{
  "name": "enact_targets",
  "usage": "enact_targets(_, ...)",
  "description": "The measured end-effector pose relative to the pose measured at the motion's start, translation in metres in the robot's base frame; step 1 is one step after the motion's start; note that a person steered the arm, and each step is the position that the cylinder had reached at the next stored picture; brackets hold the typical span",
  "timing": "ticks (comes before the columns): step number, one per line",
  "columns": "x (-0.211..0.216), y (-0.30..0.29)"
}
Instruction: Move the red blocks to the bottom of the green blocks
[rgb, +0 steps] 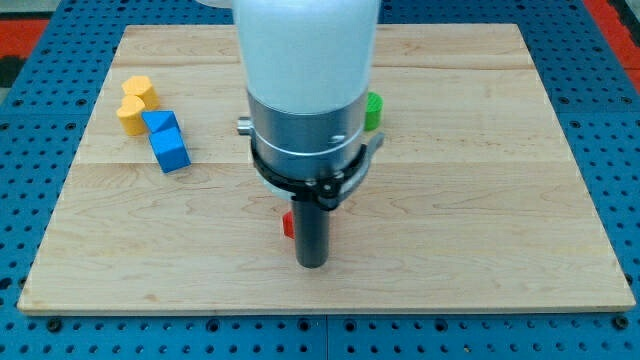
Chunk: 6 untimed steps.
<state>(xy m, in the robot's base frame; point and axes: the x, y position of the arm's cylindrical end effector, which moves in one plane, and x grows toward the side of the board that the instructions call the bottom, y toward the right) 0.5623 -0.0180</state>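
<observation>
Camera view: my tip stands touching a red block, largely hidden behind the rod.
Green block peeks out above; red looks light, rigid, apt to slide — push its flat side squarely.

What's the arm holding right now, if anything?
Nothing: it has no hand. My tip only rests on the board, just in front of a mostly hidden red block.

— What sort of place is this?
— A robot lab bench. A pale wooden board lies on a blue metal plate drilled with rows of holes.
— Anything else?
— A white and grey robot arm stands over the board, with small toy blocks on it
</observation>
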Motion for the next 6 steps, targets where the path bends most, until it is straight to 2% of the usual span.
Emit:
enact_targets(2, -0.048, -0.005)
enact_targets(5, -0.097, -0.023)
enact_targets(6, -0.100, -0.029)
